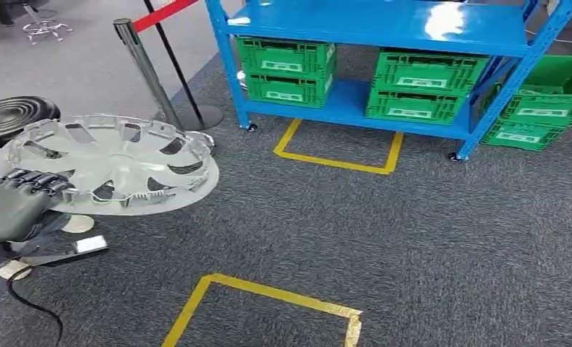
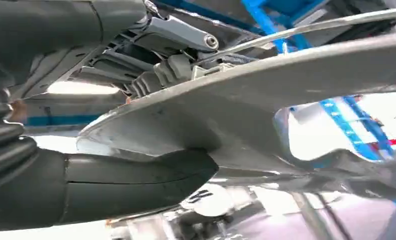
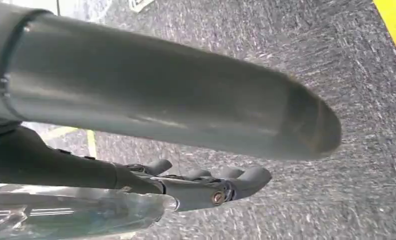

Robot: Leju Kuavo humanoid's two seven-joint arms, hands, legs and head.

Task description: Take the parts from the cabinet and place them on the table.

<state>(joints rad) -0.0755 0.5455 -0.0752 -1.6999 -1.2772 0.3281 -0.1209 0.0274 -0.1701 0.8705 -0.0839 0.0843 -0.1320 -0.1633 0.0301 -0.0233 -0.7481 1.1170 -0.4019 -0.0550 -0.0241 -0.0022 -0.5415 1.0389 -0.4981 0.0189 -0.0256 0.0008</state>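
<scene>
A silver wheel cover [image 1: 116, 163] with open spokes is held out flat at the left of the head view, above the carpet. My left hand [image 1: 19, 199] grips its near rim, fingers lying over the top edge. In the left wrist view the wheel cover [image 2: 296, 85] sits between the thick thumb [image 2: 115, 185] and the fingers [image 2: 180, 37]. My right hand [image 3: 201, 150] hangs over grey carpet with thumb and fingers apart and nothing between them. A glossy clear thing [image 3: 60, 212] lies beside its fingers; I cannot tell what it is.
A blue rack [image 1: 384, 29] stands ahead with green crates [image 1: 286, 69] on its lower shelf, and another green crate [image 1: 550, 101] on the floor at its right. A stanchion [image 1: 149, 69] with a red belt and a black stool [image 1: 15, 116] stand at the left. Yellow tape squares [image 1: 338, 148] mark the carpet.
</scene>
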